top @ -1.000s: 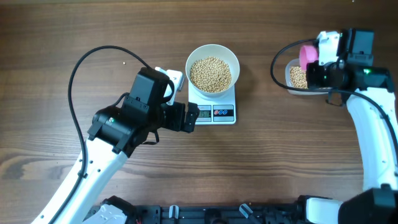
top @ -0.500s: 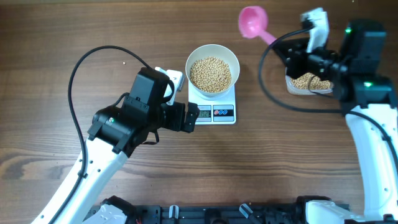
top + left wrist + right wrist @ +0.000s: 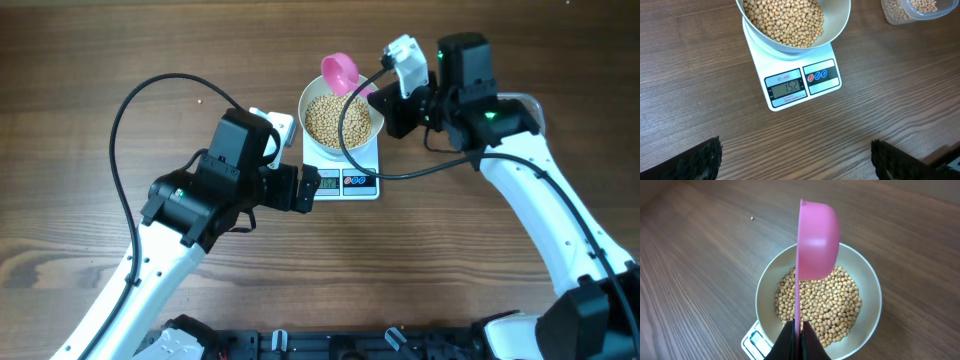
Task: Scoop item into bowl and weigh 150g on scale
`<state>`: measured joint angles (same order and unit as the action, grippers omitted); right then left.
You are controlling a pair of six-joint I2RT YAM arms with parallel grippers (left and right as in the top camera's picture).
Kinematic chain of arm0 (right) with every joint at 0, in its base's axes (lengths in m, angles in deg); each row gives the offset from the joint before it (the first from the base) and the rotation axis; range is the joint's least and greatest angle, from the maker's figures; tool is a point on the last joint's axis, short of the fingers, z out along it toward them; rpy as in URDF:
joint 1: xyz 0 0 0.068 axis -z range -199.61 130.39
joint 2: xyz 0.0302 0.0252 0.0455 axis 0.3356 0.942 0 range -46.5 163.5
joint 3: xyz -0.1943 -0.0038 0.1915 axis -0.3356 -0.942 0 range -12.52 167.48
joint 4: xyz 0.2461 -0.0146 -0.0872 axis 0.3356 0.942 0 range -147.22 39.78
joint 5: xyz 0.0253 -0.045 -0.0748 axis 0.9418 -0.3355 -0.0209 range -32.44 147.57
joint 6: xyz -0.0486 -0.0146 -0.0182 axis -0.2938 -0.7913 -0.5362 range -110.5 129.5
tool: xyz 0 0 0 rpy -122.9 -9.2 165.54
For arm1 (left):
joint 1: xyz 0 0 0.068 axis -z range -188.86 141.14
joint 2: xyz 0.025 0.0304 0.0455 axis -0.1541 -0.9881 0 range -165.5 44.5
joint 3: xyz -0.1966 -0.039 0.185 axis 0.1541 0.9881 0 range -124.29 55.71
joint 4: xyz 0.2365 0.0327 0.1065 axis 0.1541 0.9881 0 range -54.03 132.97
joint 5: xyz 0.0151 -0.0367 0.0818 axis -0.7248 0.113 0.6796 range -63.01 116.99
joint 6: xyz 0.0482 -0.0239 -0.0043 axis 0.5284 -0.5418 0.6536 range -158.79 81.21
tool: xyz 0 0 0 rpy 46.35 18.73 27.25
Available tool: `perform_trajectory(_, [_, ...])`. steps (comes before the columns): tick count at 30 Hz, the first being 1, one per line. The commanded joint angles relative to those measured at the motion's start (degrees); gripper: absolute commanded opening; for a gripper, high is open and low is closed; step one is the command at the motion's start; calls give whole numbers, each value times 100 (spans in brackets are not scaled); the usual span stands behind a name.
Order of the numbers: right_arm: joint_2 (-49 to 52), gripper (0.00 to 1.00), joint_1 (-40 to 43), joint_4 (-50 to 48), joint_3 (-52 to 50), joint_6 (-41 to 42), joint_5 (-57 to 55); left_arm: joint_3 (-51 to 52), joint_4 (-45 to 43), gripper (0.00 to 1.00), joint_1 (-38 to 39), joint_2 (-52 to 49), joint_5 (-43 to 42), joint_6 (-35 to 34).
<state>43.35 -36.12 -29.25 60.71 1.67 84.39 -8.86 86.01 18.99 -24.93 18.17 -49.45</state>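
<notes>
Pink scoop (image 3: 817, 240) sideways over bowl (image 3: 765, 297), R gripper (image 3: 796, 339) clamped.

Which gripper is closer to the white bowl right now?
Right. The right gripper is at the bowl rim, shut on the pink scoop held over the beans. The left gripper sits open beside the scale display strip, farther away.

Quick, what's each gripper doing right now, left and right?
Left gripper: open, holding nothing.
Right gripper: closed on the pink scoop by its handle, over the bowl.
</notes>
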Motion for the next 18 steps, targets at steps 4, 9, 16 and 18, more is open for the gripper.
perform_trajectory(4, [400,4,-105,31,57,-201,-1014,-26,-13,100,31,-13,-52,-11])
perform_trajectory(9, [555,4,-190,101,57,-431,-1231,-26,-13,100,31,-13,-52,-11])
perform_trajectory(16, [822,4,-485,125,55,-420,-1598,-26,-13,100,31,-13,-52,-11])
perform_trajectory(18, [831,4,-590,118,37,-424,-1956,-26,-13,100,31,-13,-52,-11])
